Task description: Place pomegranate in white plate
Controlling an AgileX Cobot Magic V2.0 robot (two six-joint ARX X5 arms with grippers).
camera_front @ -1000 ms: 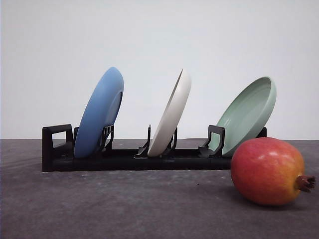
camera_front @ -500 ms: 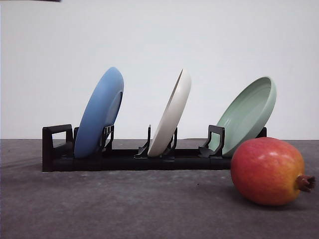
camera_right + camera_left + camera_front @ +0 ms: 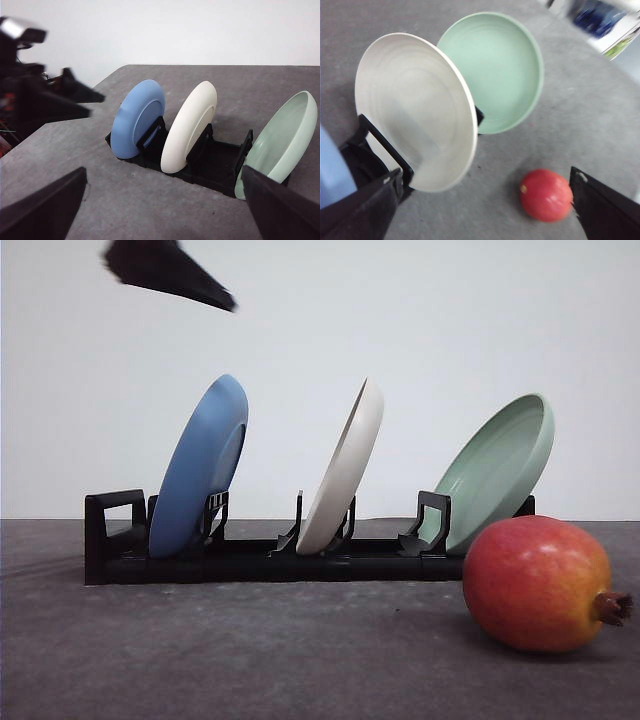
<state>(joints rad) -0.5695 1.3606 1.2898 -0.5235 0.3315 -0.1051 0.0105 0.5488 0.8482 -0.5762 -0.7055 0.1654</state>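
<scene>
We list: round cream white plate (image 3: 345, 475), smooth and matt; round red pomegranate (image 3: 537, 583), smooth skin with soft sheen; black plastic rack (image 3: 250, 558); dark grey worktop (image 3: 250, 650), matt, finely rough.

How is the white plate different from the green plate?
The white plate is cream, while the green plate is pale mint. The white plate sits in the middle of the black rack; the green plate sits at its right end, nearest the pomegranate. The white plate looks flatter; the green plate looks deeper, like a bowl. Both are round, empty and lean the same way in the rack.
</scene>
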